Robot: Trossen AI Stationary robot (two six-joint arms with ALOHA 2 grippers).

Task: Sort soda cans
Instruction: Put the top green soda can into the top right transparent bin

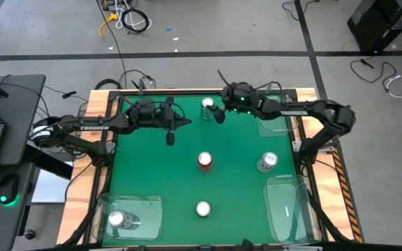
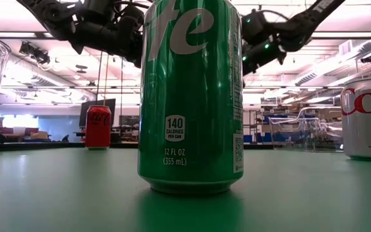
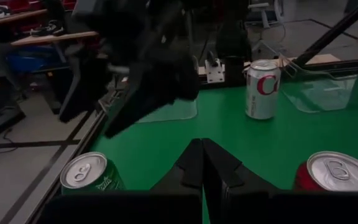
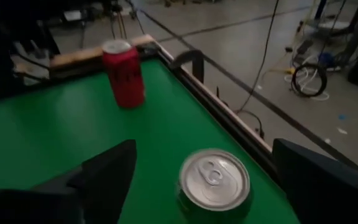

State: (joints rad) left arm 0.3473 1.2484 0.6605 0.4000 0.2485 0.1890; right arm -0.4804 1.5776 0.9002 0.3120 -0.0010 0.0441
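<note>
High view: I see a clear bin (image 1: 145, 206) at the table's 7 o'clock holding one silver-topped can (image 1: 117, 219) (I can't tell its colour). A second bin (image 1: 288, 209) sits at 5 o'clock. A red can (image 1: 205, 160) stands at centre, a grey can (image 1: 267, 162) at 4, and the near green can (image 1: 202, 208) at 6. The left gripper (image 1: 185, 123) hangs at 11, fingers pressed together. The right gripper (image 1: 218, 115) is at 12, beside the far green can (image 1: 207, 104).

Right wrist view: fingers spread wide either side of that can, not touching it.

Bright ceiling lights (image 2: 340, 55) shone down from above in the low view. The big shiny green metal can (image 2: 190, 96) had glare, and both wrist views looked dim and blurry.
</note>
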